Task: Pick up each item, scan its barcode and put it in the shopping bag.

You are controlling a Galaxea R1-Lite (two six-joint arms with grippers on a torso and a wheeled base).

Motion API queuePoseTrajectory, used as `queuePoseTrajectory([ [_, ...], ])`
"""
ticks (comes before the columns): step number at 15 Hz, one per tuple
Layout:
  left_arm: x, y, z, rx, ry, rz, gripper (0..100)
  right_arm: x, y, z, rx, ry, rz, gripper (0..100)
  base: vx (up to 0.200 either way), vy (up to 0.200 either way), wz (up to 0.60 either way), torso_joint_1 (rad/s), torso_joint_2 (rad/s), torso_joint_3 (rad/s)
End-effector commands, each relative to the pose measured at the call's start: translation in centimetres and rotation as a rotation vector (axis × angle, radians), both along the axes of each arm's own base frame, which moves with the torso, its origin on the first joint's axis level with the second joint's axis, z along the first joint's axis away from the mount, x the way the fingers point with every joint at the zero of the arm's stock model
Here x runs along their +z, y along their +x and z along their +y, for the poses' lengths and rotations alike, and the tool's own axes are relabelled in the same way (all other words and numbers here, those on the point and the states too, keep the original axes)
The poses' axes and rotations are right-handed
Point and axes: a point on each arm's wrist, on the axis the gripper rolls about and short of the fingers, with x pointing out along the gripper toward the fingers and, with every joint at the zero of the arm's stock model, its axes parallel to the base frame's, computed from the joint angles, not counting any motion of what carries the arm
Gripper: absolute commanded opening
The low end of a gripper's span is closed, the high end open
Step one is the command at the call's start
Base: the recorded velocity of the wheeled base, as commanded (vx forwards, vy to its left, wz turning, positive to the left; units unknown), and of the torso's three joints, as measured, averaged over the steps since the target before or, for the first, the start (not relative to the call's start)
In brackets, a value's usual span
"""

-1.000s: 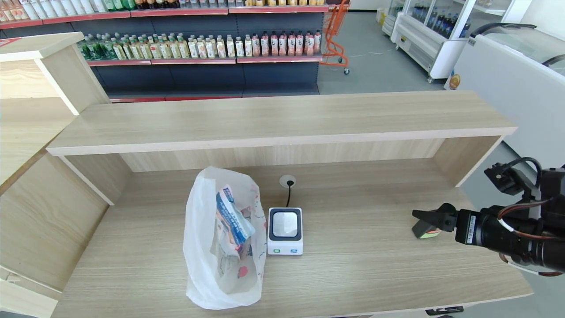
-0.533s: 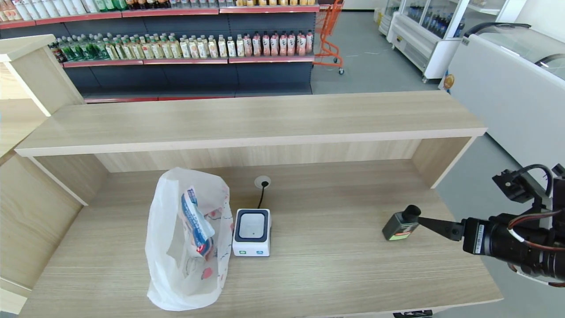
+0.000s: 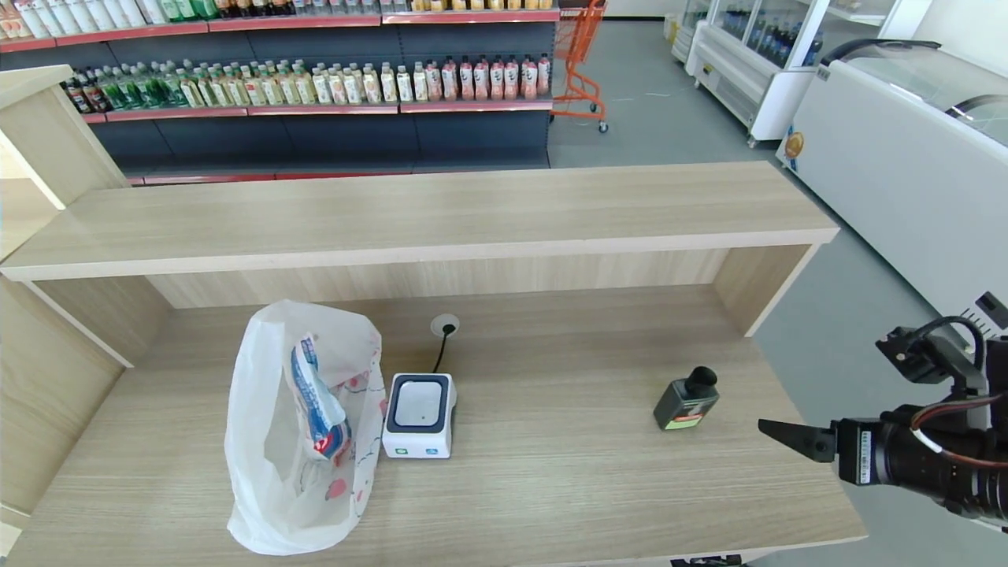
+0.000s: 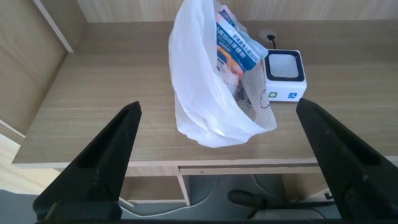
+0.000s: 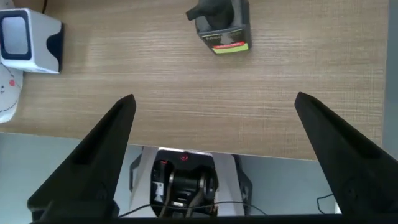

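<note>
**Bottle ahead of the spread right fingers, untouched**

The small dark bottle (image 3: pixel 687 399) sat on the right part of the wooden counter (image 3: pixel 583 488), well apart from the scanner (image 3: pixel 419 413) and the shopping bag (image 3: pixel 276 472). Its round black cap pointed up and its labelled side toward the robot. The long axis therefore ran roughly straight up. It stood upright. The body looked squat, hard and smooth, with a red and green band on the label.

The right gripper (image 5: pixel 214 98) hung off the counter's right front edge with its fingers released and spread wide. The bottle lay ahead of it, near the midline between them, not touching. This arm was by far the nearer. A straight reach forward would probably put the fingers on either side of the body.

The left gripper (image 4: pixel 219 104), also released, hovered over the bag side. The bag was thin, crumpled white plastic with its mouth open, and a blue and white packet (image 3: pixel 319 398) stood in it. The scanner, a white box with a dark-framed window, stood just beside the bag.
</note>
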Motion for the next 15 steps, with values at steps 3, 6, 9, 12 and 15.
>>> queuePoseTrajectory([
  [3, 0.0, 0.0, 0.0, 0.000, 0.000, 0.000, 100, -2.4, 1.2, -2.7, -0.101, -0.299, 0.121, 100, 0.000, 0.000, 0.00, 0.000, 0.00, 0.000],
  [6, 0.0, 0.0, 0.0, 0.000, 0.000, 0.000, 100, -2.9, 4.2, -3.1, -0.139, -0.449, 0.152, 100, 0.000, 0.000, 0.00, 0.000, 0.00, 0.000],
  [9, 0.0, 0.0, 0.0, 0.000, 0.000, 0.000, 100, -3.4, 6.2, -2.0, -0.063, -0.488, 0.156, 100, 0.000, 0.000, 0.00, 0.000, 0.00, 0.000],
  [12, 0.0, 0.0, 0.0, 0.000, 0.000, 0.000, 100, -3.9, 8.9, -1.2, 0.007, -0.533, 0.141, 100, 0.000, 0.000, 0.00, 0.000, 0.00, 0.000],
  [15, 0.0, 0.0, 0.0, 0.000, 0.000, 0.000, 100, -5.2, 10.7, -0.3, 0.159, -0.585, 0.140, 100, 0.000, 0.000, 0.00, 0.000, 0.00, 0.000],
])
